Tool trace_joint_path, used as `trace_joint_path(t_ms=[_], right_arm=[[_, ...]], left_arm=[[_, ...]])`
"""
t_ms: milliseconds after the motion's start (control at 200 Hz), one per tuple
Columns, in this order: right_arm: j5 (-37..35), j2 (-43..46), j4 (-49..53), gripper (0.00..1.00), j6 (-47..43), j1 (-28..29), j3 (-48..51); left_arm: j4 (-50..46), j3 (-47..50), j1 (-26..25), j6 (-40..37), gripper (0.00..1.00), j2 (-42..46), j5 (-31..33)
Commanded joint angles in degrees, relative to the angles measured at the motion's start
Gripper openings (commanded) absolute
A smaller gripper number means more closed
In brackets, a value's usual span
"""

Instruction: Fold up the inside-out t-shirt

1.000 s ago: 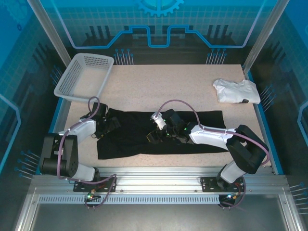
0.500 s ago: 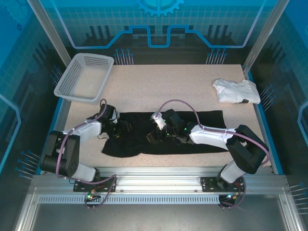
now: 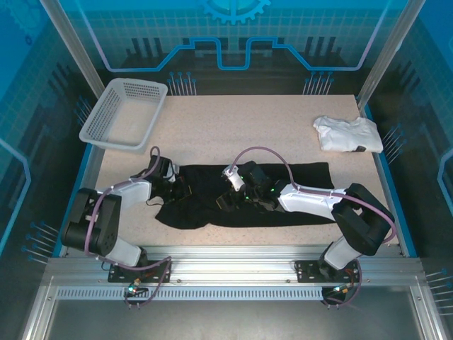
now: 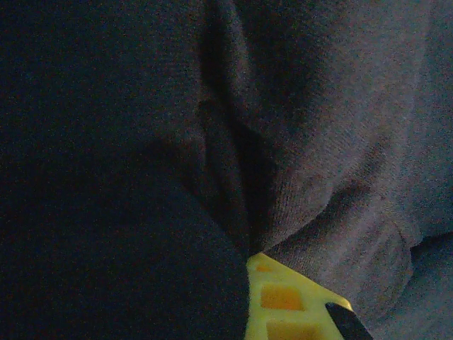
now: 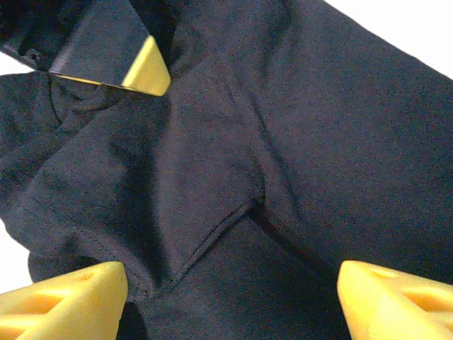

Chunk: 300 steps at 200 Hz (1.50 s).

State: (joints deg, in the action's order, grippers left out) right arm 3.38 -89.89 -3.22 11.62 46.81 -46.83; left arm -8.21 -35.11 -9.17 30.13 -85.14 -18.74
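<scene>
**Left gripper (image 3: 178,190) clamped on shirt (image 3: 283,191), right gripper (image 3: 228,201) open over it**

Both arm bases sit at the table's (image 3: 241,127) near edge, left and right.

The black shirt lies in the near half of the table as a long band parallel to the near edge. It runs from left of centre to right of centre. The right part is flat. The left end is bunched and wrinkled, with its edge curving in toward the near side.

The left gripper sits on that bunched left end with its jaws closed on the cloth. In the left wrist view, dark folds press right up to the camera and drape over one yellow finger (image 4: 290,304) at the bottom.

The right arm reaches left across the shirt, with its gripper low over the cloth near the table's middle, just right of the left gripper. Its jaws stand wide apart and hold nothing. The right wrist view shows both yellow fingertips (image 5: 64,297) spread over a creased fold with a stitched hem between them. Whether they touch the cloth is unclear. A dark finger with a yellow tip (image 5: 145,71) from the left gripper shows at the top left of that view, on the same cloth.

A white garment (image 3: 347,133) lies crumpled toward the far right corner, well apart from the shirt. An empty white basket (image 3: 106,131) sits at the far left corner, tilted over the table's left edge.
</scene>
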Motion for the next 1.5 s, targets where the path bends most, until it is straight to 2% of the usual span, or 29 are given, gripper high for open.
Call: trace_joint_path(t_ms=[0,140,450,540,685,735,785,1010,1151,1256,1346,1386,1456,1496], right_arm=[[-2.09,1.90,1.76,0.79,0.04,-0.47,-0.15],[-3.45,4.02,2.09,0.79,-0.19,-1.30,0.45],[-3.89,9.55,2.98,0.79,2.53,-5.80,3.31],[-4.26,11.58,3.65,0.79,3.38,-7.28,4.25],[-8.25,15.43,7.14,0.79,5.07,-9.28,5.63],[-9.52,16.65,7.99,0.80,5.42,-10.04,6.29],[-10.52,17.64,8.38,0.80,5.75,-10.78,7.08],[-10.81,19.85,9.28,0.81,6.78,-13.23,9.01],[-11.09,20.75,9.38,0.81,7.01,-13.46,9.82],[-11.77,21.56,9.97,0.81,7.00,-13.57,10.14],[-12.27,22.55,10.38,0.81,7.05,-13.76,10.60],[-12.76,23.21,10.83,0.81,7.14,-13.84,10.86],[-13.94,24.53,11.65,0.81,7.43,-13.85,11.66],[-15.04,25.41,11.75,0.81,7.69,-13.93,12.43]], left_arm=[[2.22,2.09,-0.24,2.10,0.00,5.18,2.32],[-8.19,-3.36,-0.15,1.11,0.00,10.13,6.99],[-38.62,-24.09,1.86,-9.59,0.00,11.68,27.05],[-46.75,-30.99,2.04,-13.23,0.00,10.61,35.55],[-58.24,-41.15,2.05,-17.99,0.00,6.82,53.08],[-61.35,-43.96,1.89,-18.26,0.00,4.83,56.87],[-62.88,-45.82,1.17,-18.58,0.00,3.22,57.90],[-65.37,-50.31,-6.21,-16.20,0.00,-3.53,57.04],[-66.74,-53.88,-12.95,-12.03,0.00,-8.40,54.64],[-65.39,-57.25,-18.52,-7.13,0.00,-13.72,48.19],[-60.08,-61.21,-23.05,-4.57,0.00,-20.11,38.78],[-57.29,-63.92,-25.04,-3.79,0.12,-23.68,33.84],[-51.69,-69.73,-28.19,-2.29,0.24,-29.54,23.74],[-47.93,-72.75,-29.16,-0.65,0.39,-32.21,17.03]])
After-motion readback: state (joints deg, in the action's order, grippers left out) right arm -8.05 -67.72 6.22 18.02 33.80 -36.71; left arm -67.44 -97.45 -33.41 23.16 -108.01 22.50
